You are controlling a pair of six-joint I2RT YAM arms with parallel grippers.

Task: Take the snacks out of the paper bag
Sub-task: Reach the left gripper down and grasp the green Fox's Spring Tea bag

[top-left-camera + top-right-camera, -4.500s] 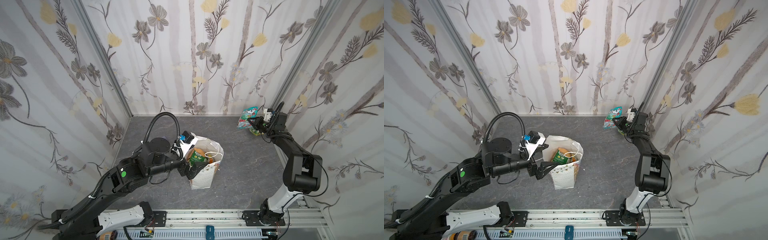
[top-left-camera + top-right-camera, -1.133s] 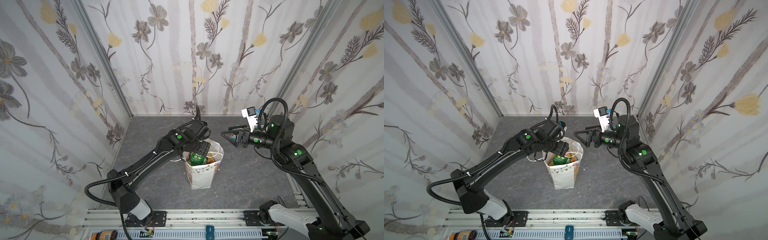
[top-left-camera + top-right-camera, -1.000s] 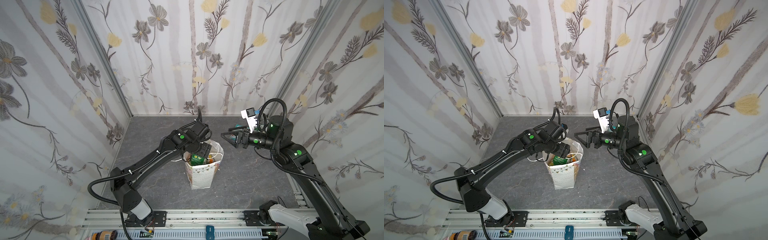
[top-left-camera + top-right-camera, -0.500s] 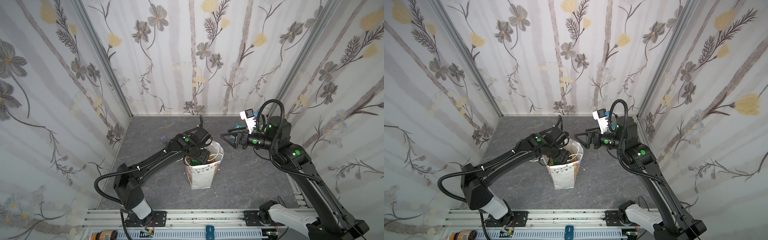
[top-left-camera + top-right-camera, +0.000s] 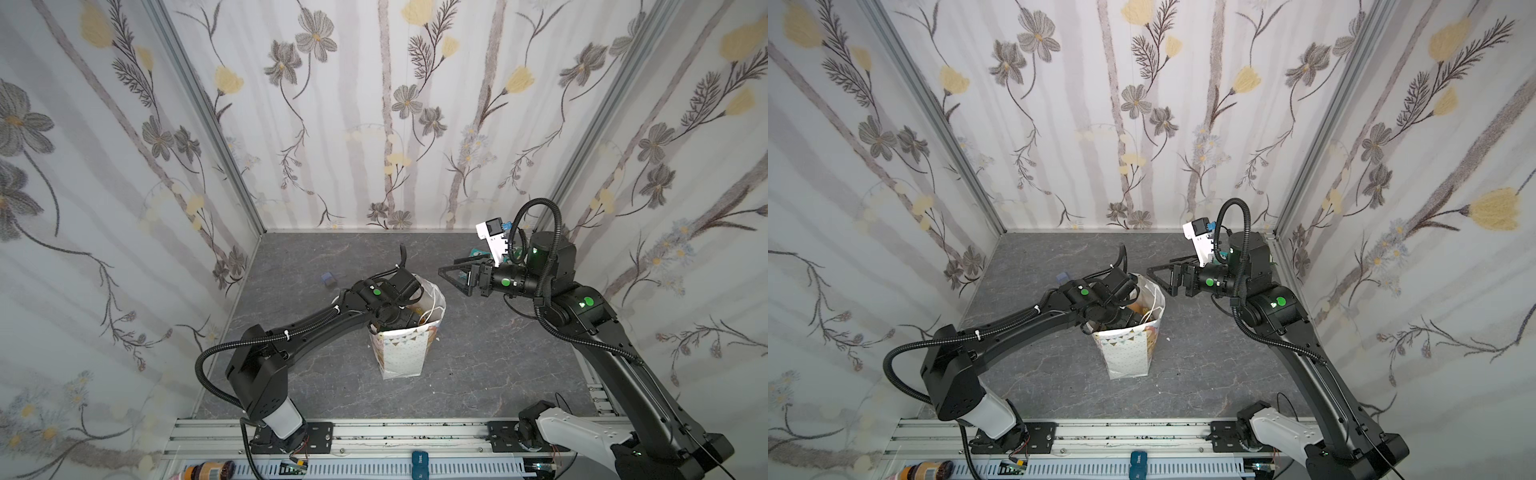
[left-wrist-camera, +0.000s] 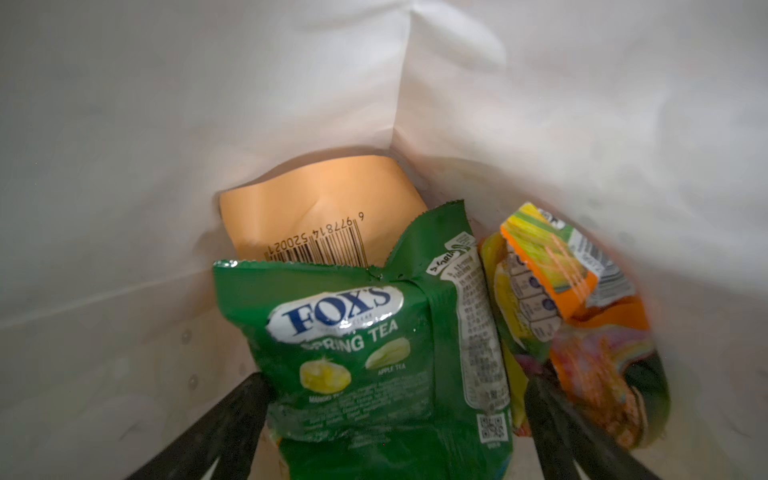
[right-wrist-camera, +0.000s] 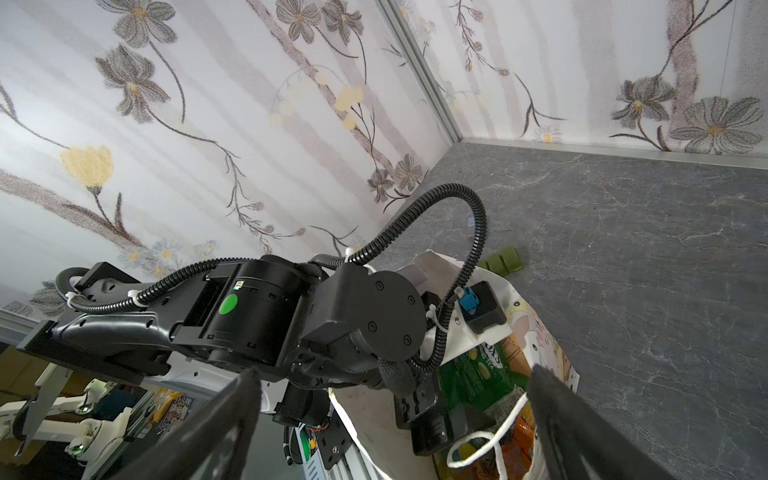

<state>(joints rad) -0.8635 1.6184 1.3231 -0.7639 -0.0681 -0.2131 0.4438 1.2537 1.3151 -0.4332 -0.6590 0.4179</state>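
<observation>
The white paper bag (image 5: 403,353) (image 5: 1127,353) stands upright mid-table. My left gripper (image 6: 397,384) is down inside the bag and open, its black fingers (image 6: 249,403) on either side of a green Fox's snack packet (image 6: 374,340). Behind that packet lies a tan-orange packet (image 6: 316,208), and an orange multicoloured packet (image 6: 582,332) is beside it. My right gripper (image 5: 451,276) (image 5: 1158,276) (image 7: 395,374) hangs open and empty in the air, just right of the bag's mouth. A teal packet (image 5: 473,252) lies at the back right, mostly hidden by the right arm.
A small blue block (image 5: 328,279) (image 5: 1062,276) sits on the table behind and left of the bag, and a dark green block (image 7: 503,262) lies near it. The bag's white cord handle (image 7: 490,440) dangles at the rim. Flowered walls close in three sides.
My left gripper has sunk deeper into the bag and its jaws have narrowed slightly. The right gripper has moved well left toward the bag and opened.
</observation>
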